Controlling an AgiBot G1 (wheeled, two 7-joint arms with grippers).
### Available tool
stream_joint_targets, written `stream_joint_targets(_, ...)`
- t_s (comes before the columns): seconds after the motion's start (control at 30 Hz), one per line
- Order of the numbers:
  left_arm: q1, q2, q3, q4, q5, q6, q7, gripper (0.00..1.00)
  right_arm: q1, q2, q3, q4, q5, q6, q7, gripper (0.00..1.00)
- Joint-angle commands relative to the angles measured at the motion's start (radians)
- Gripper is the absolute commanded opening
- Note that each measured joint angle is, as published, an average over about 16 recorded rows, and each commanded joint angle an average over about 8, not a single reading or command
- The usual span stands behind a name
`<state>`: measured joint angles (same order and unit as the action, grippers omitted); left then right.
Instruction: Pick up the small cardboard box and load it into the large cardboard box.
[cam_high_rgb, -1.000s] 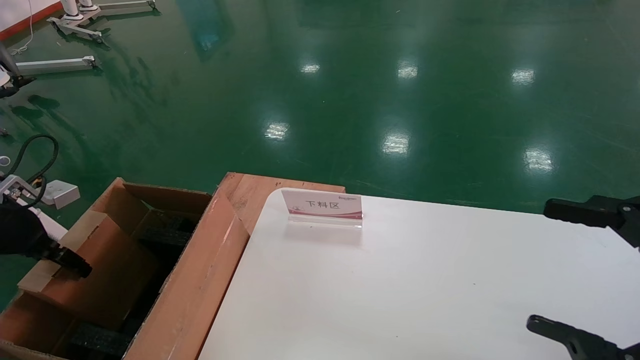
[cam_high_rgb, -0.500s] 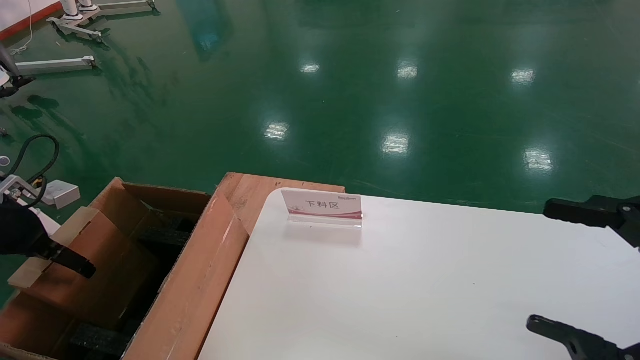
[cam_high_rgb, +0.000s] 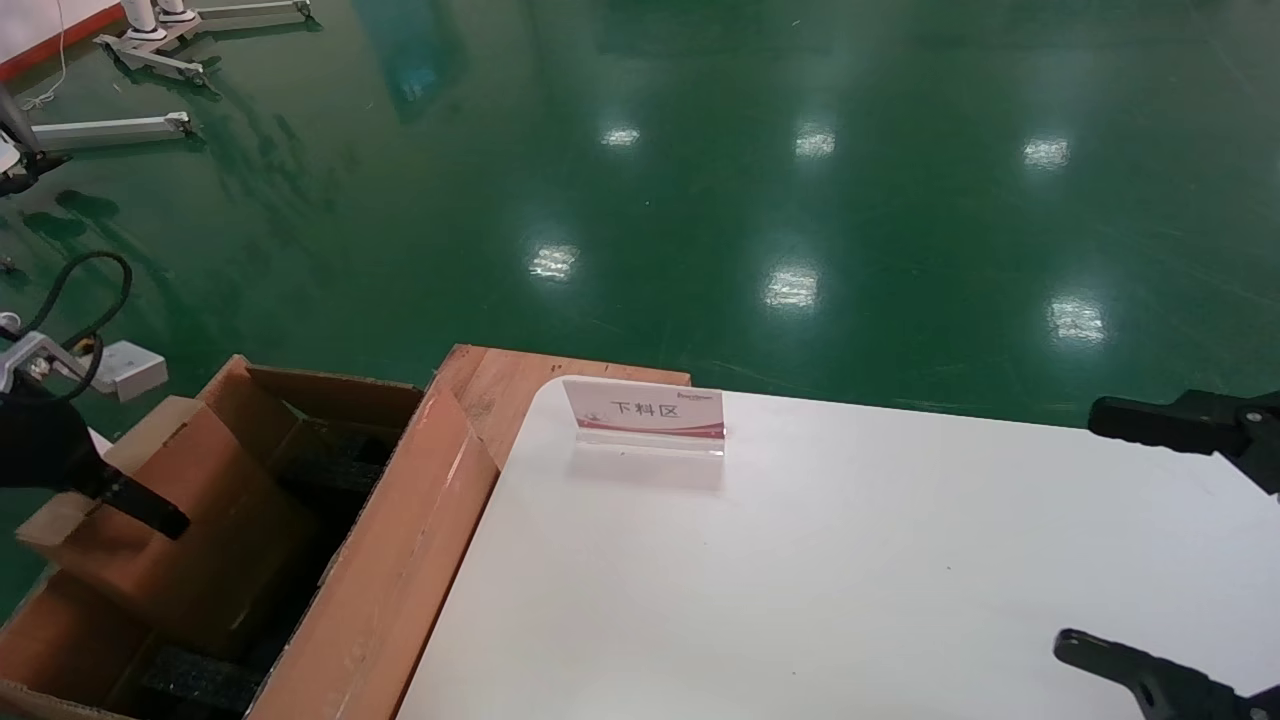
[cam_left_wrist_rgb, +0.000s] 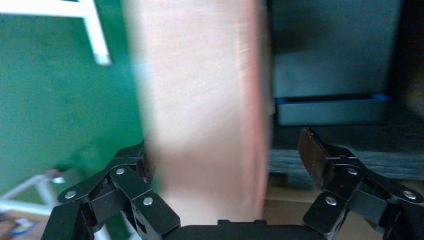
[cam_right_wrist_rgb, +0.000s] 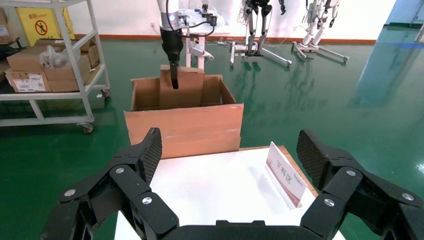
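Observation:
The small cardboard box (cam_high_rgb: 190, 520) stands on edge inside the large cardboard box (cam_high_rgb: 400, 540), its pale tan narrow side turned up and to the left. My left gripper (cam_high_rgb: 135, 505) straddles that narrow side. In the left wrist view the small cardboard box (cam_left_wrist_rgb: 205, 125) fills most of the span of the left gripper (cam_left_wrist_rgb: 227, 150); one finger touches it and the other stands clear with a gap. Black foam (cam_high_rgb: 200, 680) lies on the large box's floor. My right gripper (cam_high_rgb: 1085, 530) hangs open over the table's right edge, holding nothing.
A white table (cam_high_rgb: 850, 580) adjoins the large box, with a pink-and-white sign (cam_high_rgb: 645, 410) near its far edge. A shelf cart with cartons (cam_right_wrist_rgb: 50, 65) stands beyond the large cardboard box (cam_right_wrist_rgb: 185, 132). Green floor lies all round.
My left gripper has risen a little and shifted slightly right. The small box's upper end has moved up and left, leaning more toward the large box's outer wall. The right arm is still.

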<state>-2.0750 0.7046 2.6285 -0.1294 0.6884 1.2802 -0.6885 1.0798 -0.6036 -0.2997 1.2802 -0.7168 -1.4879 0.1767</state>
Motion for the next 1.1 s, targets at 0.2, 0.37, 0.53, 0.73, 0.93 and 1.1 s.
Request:
stream_joint_targets(0.2, -0.015, 0.010, 0.007, -0.017, 0.012, -0.026, 0.004, 1.00, 0.000, 0.000, 0.000, 0.000, 0.000, 0.000, 0.000, 1.00)
stream_joint_targets(0.37, -0.060, -0.002, -0.008, -0.051, -0.002, -0.033, 0.043, 1.00, 0.000, 0.000, -0.001, 0.000, 0.000, 0.000, 0.000, 1.00)
stream_joint_targets(0.53, -0.158, -0.031, -0.043, -0.109, -0.039, -0.019, 0.142, 1.00, 0.000, 0.000, -0.001, 0.000, 0.001, 0.000, 0.000, 1.00)
stream_joint_targets(0.73, -0.293, -0.093, -0.103, -0.219, -0.105, 0.034, 0.278, 1.00, 0.000, 0.000, -0.001, 0.000, 0.001, 0.000, -0.001, 1.00)
stream_joint_targets(0.93, -0.379, -0.167, -0.164, -0.345, -0.186, 0.109, 0.376, 1.00, 0.000, 0.001, -0.001, 0.000, 0.001, 0.001, -0.001, 1.00)
stream_joint_targets(1.1, -0.401, -0.195, -0.192, -0.413, -0.223, 0.145, 0.423, 1.00, 0.000, 0.001, -0.002, 0.000, 0.001, 0.001, -0.001, 1.00)
